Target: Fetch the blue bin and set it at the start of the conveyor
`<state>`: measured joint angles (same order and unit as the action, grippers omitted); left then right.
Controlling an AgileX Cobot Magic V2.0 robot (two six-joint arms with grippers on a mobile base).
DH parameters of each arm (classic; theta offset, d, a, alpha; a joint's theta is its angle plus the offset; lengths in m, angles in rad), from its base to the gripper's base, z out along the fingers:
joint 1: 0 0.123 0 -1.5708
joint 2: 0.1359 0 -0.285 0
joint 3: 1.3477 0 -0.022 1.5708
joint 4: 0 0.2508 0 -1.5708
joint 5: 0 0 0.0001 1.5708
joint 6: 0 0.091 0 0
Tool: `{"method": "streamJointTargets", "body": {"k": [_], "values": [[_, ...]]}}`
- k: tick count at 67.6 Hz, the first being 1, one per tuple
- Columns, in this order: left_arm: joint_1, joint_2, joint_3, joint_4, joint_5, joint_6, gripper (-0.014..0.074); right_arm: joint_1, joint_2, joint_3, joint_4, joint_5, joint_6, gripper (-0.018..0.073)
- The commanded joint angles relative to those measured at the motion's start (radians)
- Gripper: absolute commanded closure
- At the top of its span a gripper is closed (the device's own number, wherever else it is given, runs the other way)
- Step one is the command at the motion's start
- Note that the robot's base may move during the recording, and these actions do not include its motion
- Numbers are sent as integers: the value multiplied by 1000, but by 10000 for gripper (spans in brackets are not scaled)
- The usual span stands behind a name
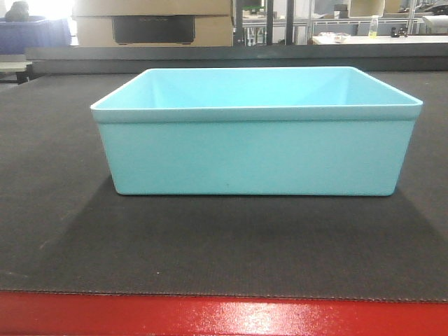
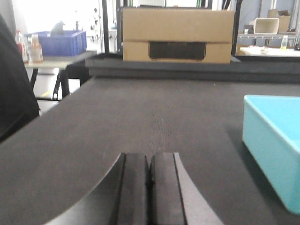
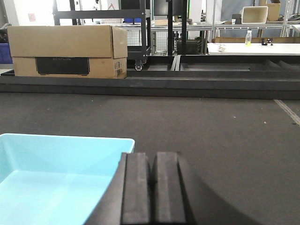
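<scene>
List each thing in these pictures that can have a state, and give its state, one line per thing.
blue bin: upright, empty, resting on the belt, held by nothing.
conveyor start: carries the bin, set back from the red front edge.
left gripper: jaws shut, empty, left of the bin.
right gripper: jaws shut, empty, by the bin's right rim.
cardboard box: upright beyond the belt.

Blue bin (image 1: 255, 157) upright on conveyor start (image 1: 63, 231), behind red edge.

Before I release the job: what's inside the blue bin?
Nothing visible: the blue bin shows bare inner walls, and bare floor in the right wrist view. The front view's near wall hides the floor, and the right gripper covers one corner.
</scene>
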<state>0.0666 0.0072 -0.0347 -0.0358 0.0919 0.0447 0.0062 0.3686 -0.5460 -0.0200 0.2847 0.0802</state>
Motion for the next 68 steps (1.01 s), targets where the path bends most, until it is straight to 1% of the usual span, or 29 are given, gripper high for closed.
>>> {"method": "streamJointTargets", "body": {"k": [1, 2, 3, 14, 61, 68], "values": [[6, -7, 35, -22, -97, 6, 707, 4, -7, 3, -7, -24, -3, 721], [6, -7, 35, -22, -54, 6, 707, 4, -7, 3, -7, -24, -3, 721], [6, -7, 35, -22, -47, 6, 707, 4, -7, 3, -7, -24, -3, 721], [6, -7, 35, -22, -64, 6, 707, 4, -7, 3, -7, -24, -3, 721], [6, -7, 35, -22, -64, 6, 707, 4, -7, 3, -7, -24, -3, 721], [6, -7, 35, -22, -64, 6, 707, 4, -9, 3, -25, -26, -3, 721]]}}
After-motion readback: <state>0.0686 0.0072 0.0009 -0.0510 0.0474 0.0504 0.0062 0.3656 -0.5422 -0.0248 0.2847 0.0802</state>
